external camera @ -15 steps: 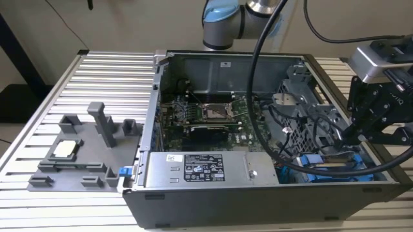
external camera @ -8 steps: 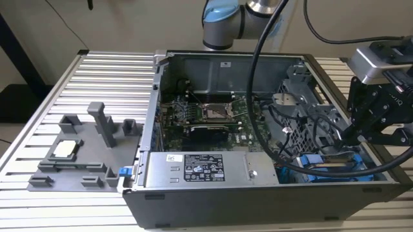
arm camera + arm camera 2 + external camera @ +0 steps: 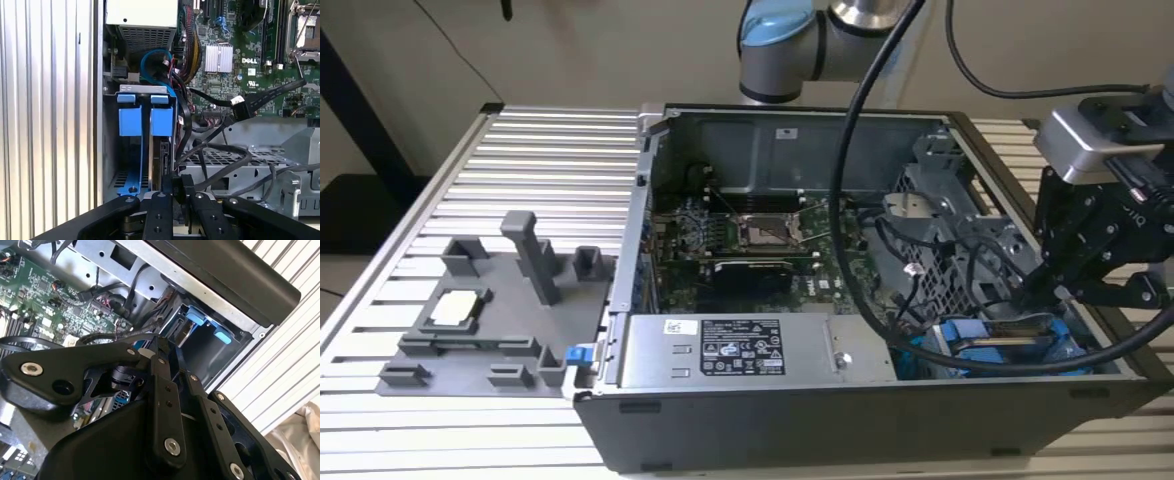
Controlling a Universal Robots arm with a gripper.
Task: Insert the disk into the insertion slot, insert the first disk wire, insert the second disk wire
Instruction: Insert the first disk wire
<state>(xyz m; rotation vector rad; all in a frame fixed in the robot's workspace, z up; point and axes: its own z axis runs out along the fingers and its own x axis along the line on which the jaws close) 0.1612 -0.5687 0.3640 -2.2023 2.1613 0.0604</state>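
Disk (image 3: 161, 159) sits edge-on in the insertion slot (image 3: 134, 180), directly ahead of the claw (image 3: 180, 189), with its blue caddy tab at the far end. We note the claw is narrow, its tips nearly together at the disk's near edge; they most likely pinch something. Black cables (image 3: 225, 155) run just beside the claw. Beyond lie the motherboard (image 3: 240, 60) and power-supply box (image 3: 747, 350). The case (image 3: 854, 425) rests on the slatted surface (image 3: 520, 160).

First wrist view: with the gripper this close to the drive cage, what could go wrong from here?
1. Loose black cables loop right beside the gripper and could snag on it if it moves.
2. The gripper sits close to the blue tabs and metal edge of the insertion slot; a slight misalignment might knock or jam against them.
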